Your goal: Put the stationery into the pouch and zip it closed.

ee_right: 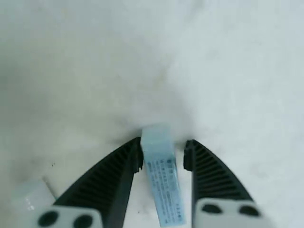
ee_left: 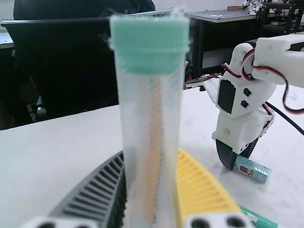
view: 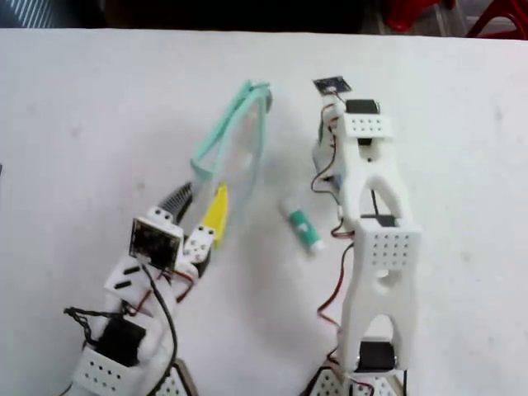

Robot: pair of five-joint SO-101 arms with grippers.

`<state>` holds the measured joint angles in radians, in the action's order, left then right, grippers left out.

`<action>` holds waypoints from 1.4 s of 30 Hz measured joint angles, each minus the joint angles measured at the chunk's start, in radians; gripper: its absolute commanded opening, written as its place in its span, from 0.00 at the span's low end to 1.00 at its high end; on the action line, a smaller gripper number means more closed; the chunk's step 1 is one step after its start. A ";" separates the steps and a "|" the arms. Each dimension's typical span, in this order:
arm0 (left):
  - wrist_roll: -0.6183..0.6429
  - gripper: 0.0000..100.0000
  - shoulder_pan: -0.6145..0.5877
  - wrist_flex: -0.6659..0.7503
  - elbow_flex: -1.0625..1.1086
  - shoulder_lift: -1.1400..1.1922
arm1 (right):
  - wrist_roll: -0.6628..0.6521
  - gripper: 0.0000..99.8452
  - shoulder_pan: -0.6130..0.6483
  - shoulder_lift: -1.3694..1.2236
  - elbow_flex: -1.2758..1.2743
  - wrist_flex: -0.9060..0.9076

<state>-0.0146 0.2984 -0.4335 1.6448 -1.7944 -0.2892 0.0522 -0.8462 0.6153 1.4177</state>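
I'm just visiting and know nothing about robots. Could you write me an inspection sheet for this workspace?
Surface: white table.
Job's things: clear pouch with a teal zip, one end held; green-and-white tube lying on the table; pale blue block on the table.
Clutter: nothing seen.
Grippers: left gripper shut on the pouch; right gripper open, straddling the block.
Cables: red and black wires and a black cable, looped loosely.
Surroundings: dark chair and desks beyond the table.

Left arm's [view: 140, 276] jaws clamped; right arm's [view: 375, 194] jaws parted, aimed downward.
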 measured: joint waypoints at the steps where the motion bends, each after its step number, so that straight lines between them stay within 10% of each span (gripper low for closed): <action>1: 0.000 0.09 0.000 0.000 0.000 0.000 | 0.000 0.01 -0.011 -0.008 0.012 0.000; 42: 0.000 0.09 0.000 0.000 0.000 0.000 | 0.112 0.02 -0.069 -0.032 0.057 0.043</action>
<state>-0.0146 0.2984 -0.4335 1.6448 -1.7944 -0.1772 -0.0169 -0.8784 0.6720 1.4607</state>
